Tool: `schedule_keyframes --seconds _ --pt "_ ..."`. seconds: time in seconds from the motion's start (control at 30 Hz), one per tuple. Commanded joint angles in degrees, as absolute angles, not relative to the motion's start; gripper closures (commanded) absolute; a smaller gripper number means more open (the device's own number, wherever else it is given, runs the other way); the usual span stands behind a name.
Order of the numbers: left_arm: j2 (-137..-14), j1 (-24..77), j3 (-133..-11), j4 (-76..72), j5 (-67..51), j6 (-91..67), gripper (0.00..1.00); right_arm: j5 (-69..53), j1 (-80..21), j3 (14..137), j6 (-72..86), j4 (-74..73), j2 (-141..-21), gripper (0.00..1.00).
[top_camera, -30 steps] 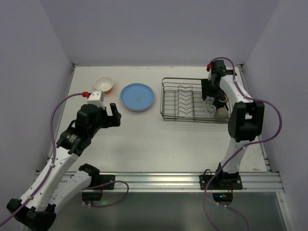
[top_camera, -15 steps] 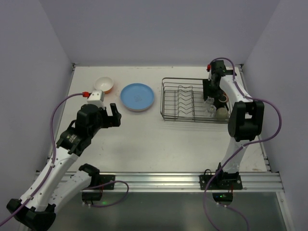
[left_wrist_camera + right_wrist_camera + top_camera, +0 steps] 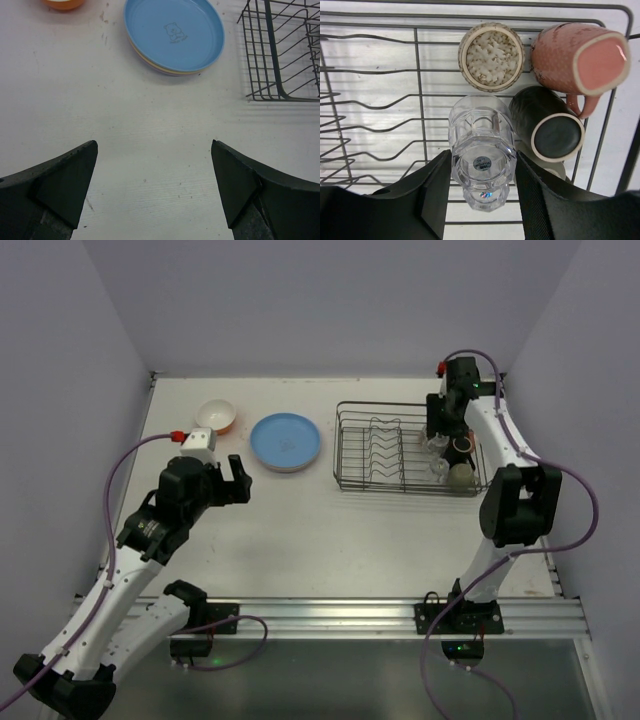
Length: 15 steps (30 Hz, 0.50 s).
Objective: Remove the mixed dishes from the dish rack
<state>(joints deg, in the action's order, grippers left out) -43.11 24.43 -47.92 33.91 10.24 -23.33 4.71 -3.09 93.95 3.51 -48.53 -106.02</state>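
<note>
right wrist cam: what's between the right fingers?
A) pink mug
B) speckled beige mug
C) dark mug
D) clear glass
D: the clear glass stands between the right fingers, which press against its sides. The pink mug and dark mug lie beside it in the dish rack.

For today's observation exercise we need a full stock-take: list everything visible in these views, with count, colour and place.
flat table: one, white
round plates: one stack, blue on top, on the table left of the rack
round bowl: one, orange outside, white inside, far left
wire dish rack: one, dark metal, right side
clear glasses: two, transparent, one in the right gripper, one in the rack
mugs: four in the rack: pink mug, dark mug, speckled beige mug, plain greenish-beige mug
left gripper: open, black, above bare table
right gripper: black, closed on the glass
</note>
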Motion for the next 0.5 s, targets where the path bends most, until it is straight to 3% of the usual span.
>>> schedule_keyframes --seconds 0.0,0.37,0.47 --pt "-42.71 24.70 -47.72 31.99 10.02 -22.24 0.00 3.78 -3.43 95.36 4.04 -48.86 -100.73 0.99" --pt "-42.54 24.70 -48.69 31.99 9.84 -22.32 0.00 -0.26 -3.43 94.75 5.09 -49.22 -90.10 1.00" --pt "-41.75 24.70 -49.83 30.59 5.91 -24.60 0.00 -7.80 -3.43 92.21 6.58 -46.33 -83.43 1.00"
